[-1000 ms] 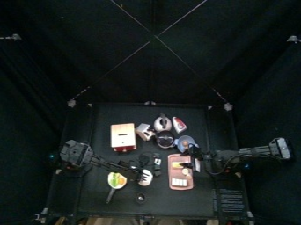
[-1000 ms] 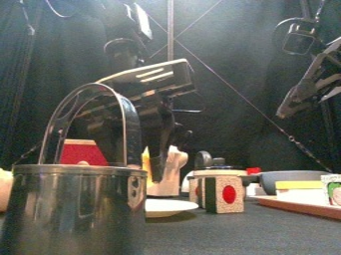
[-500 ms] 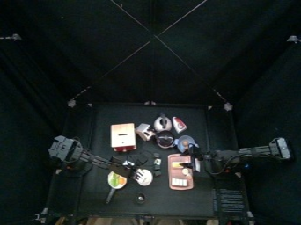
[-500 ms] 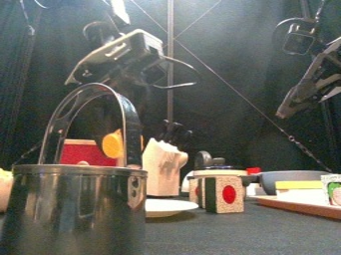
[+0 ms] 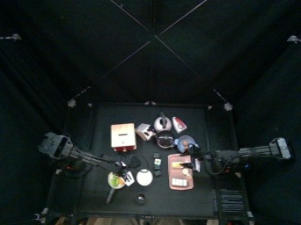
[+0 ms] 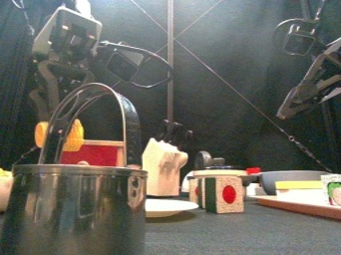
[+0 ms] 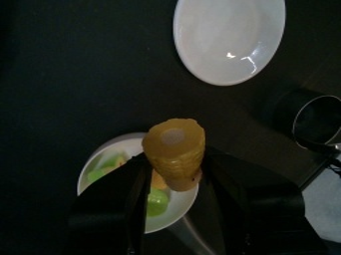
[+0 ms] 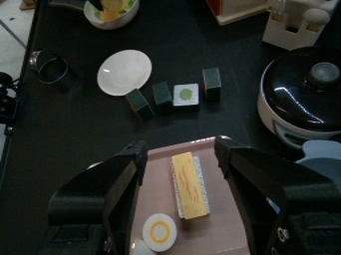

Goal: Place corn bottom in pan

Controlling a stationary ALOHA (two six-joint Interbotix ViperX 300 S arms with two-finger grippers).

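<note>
My left gripper (image 7: 174,171) is shut on the corn bottom (image 7: 174,149), a stubby yellow-orange piece held upright. It hangs over the pan (image 7: 112,171), whose greenish-yellow inside shows just beneath it. In the top view the left gripper (image 5: 119,170) is at the pan (image 5: 115,181) near the table's front left, with the pan's thin handle pointing to the front edge. In the front view the corn (image 6: 60,134) hangs at the left behind a metal pot. My right gripper (image 8: 177,159) is open and empty above a pinkish board (image 8: 213,204).
A white disc (image 7: 229,40) lies beside the pan, also in the top view (image 5: 143,177). A metal pot with a bail handle (image 6: 74,204) stands at the front. Small dark cubes (image 8: 173,95), a black lidded pot (image 8: 309,90) and a red box (image 5: 121,134) stand around.
My left arm has swung left with the corn, from above the white disc to above the pan, and a little higher. The right arm has not moved.
</note>
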